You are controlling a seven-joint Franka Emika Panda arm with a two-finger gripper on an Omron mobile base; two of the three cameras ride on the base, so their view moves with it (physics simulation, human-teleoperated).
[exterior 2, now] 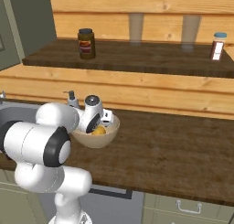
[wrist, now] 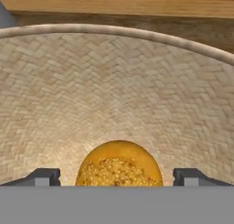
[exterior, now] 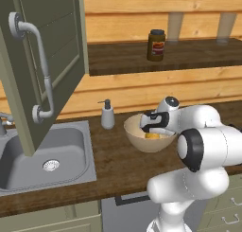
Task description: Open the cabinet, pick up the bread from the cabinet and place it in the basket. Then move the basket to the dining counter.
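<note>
End effector [wrist: 117, 176] sits inside the basket [exterior: 134, 134], fingers spread wide with the bread [wrist: 119, 166] between them, resting on the basket floor at 6 o'clock in the hand view. Best to lift straight up, clearing the rim, before regrasping the basket's edge.

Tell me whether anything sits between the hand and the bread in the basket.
Nothing visible does. The open hand is inside the basket, its fingertips either side of the bread with nothing between them.
</note>
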